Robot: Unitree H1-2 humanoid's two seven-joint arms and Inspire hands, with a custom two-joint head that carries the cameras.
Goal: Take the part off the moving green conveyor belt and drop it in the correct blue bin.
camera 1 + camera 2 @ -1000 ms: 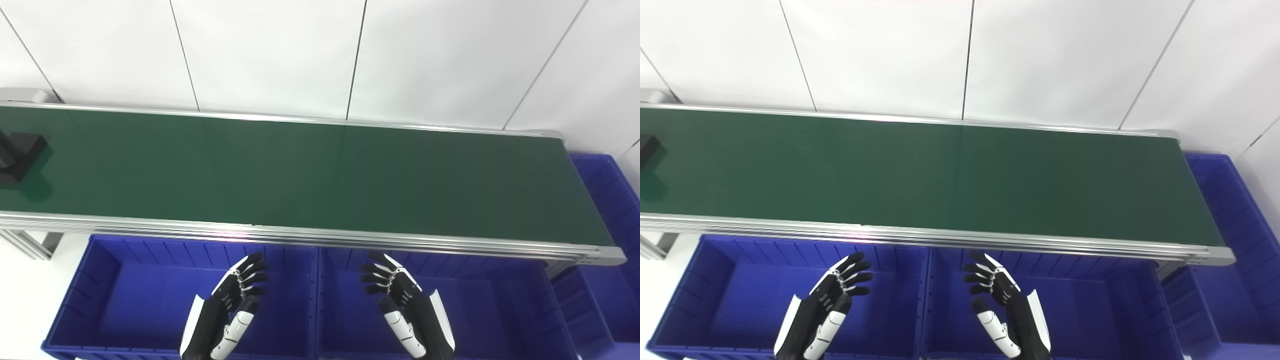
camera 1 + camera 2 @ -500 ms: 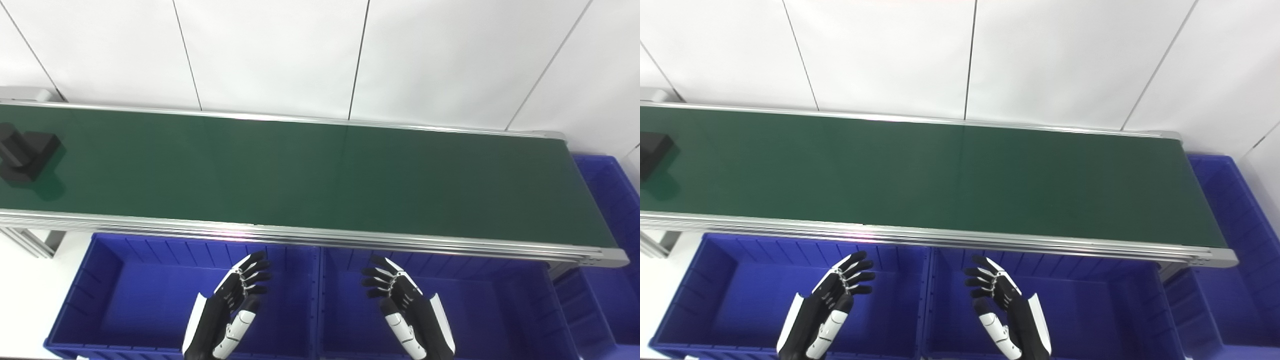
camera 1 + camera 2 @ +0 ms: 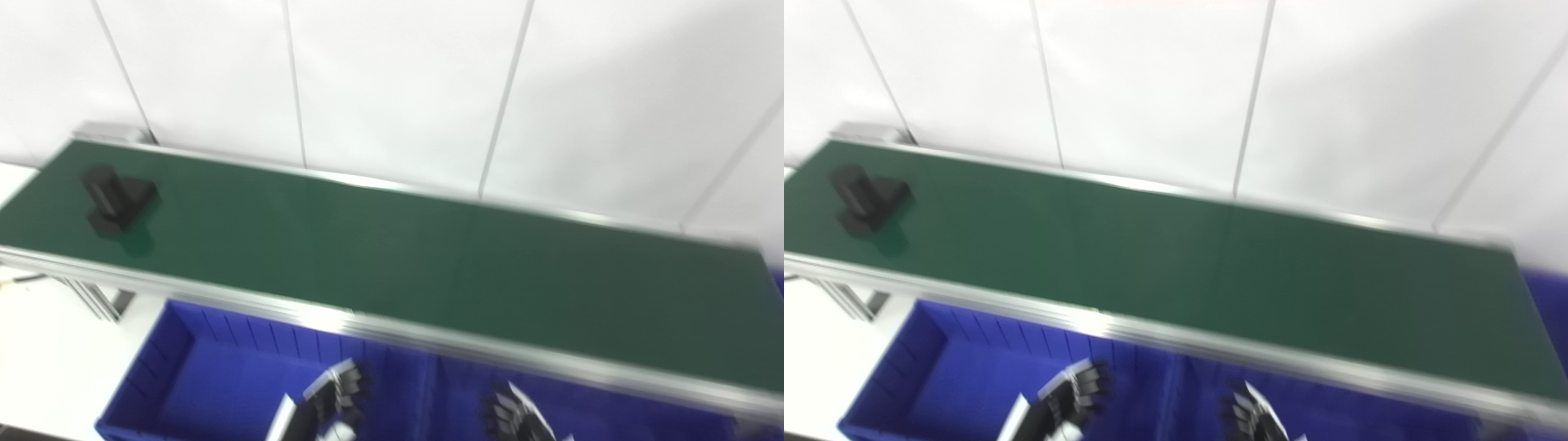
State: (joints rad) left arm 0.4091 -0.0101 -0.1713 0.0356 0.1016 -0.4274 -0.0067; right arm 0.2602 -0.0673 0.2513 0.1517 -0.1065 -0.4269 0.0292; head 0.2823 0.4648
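Note:
A black part (image 3: 118,199), a block with a short cylinder on top, rides near the far left end of the green conveyor belt (image 3: 392,257). Both hands hover low over the blue bins, well short of the belt and far from the part. My left hand (image 3: 335,395) is above the left blue bin (image 3: 202,373), fingers apart and holding nothing. My right hand (image 3: 513,418) is above the neighbouring blue bin (image 3: 1335,410), also with fingers spread and empty. The picture is blurred by camera motion.
A white panelled wall (image 3: 392,86) runs behind the belt. The belt's aluminium frame (image 3: 429,343) separates bins from belt. Metal legs (image 3: 92,300) stand under its left end over a white floor (image 3: 49,361).
The camera has swung left and tilted, so the whole scene shifted right and the belt's left end shows. The part has ridden a little rightward along the belt. Both hands stay spread over the bins.

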